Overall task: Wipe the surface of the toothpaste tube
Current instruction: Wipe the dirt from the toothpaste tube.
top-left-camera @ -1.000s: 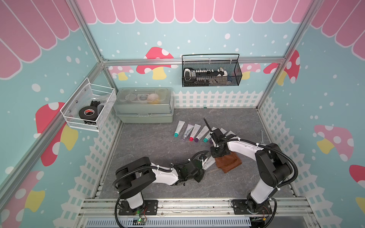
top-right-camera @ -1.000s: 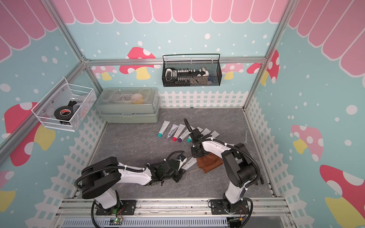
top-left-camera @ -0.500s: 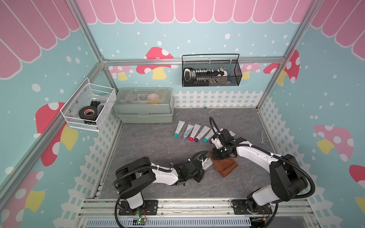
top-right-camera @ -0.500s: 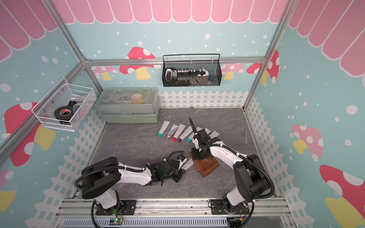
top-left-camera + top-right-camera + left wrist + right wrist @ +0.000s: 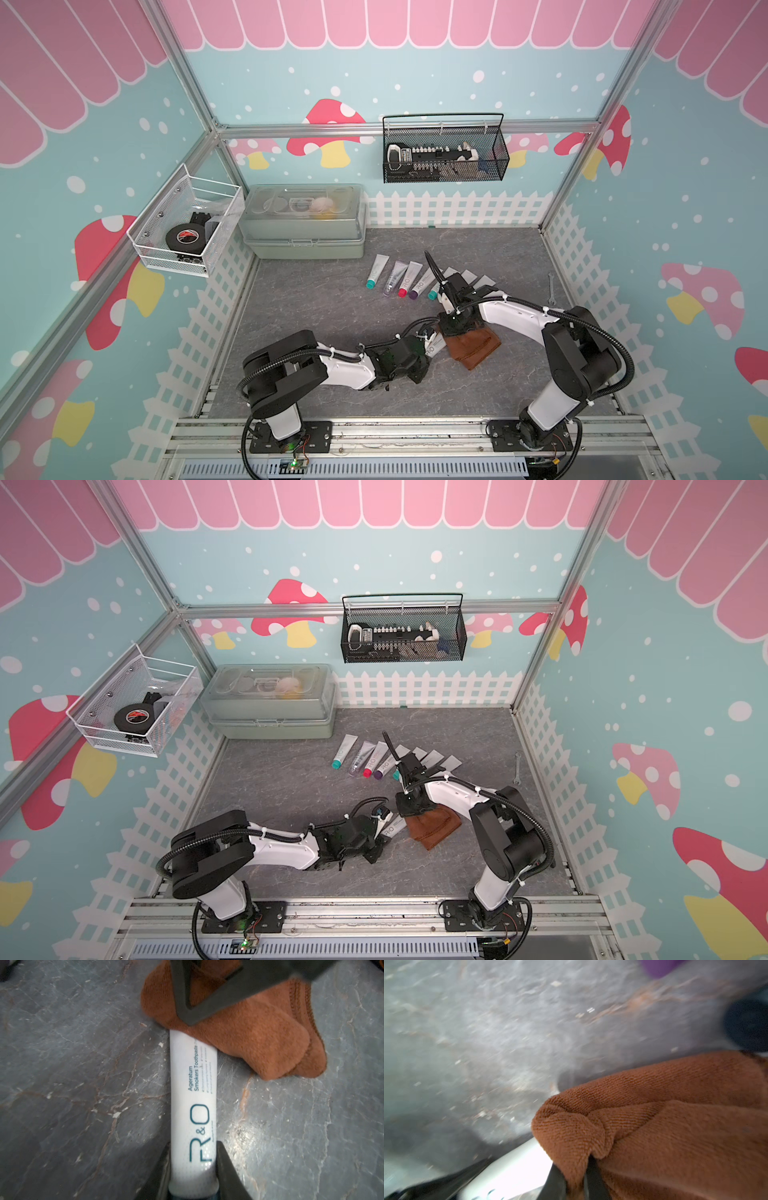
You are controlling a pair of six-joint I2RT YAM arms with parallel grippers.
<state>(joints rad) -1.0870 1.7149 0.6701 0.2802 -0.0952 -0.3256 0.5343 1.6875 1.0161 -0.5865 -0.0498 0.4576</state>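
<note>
- I noted left fingers (image 5: 228, 1174) pinching the toothpaste tube (image 5: 193, 1095).
- Right fingers (image 5: 555, 1184), pinching the cloth (image 5: 249, 1032), had slid it over the tube's end; wiping underway.

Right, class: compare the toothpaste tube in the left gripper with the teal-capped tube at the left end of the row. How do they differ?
The held toothpaste tube is clamped in the left gripper; the teal-capped tube lies free on the table. The brown cloth covers the held tube's far end; the teal-capped tube is uncovered. Its cap shows; the held tube's is all but hidden. Both are pale, lettered tubes.
</note>
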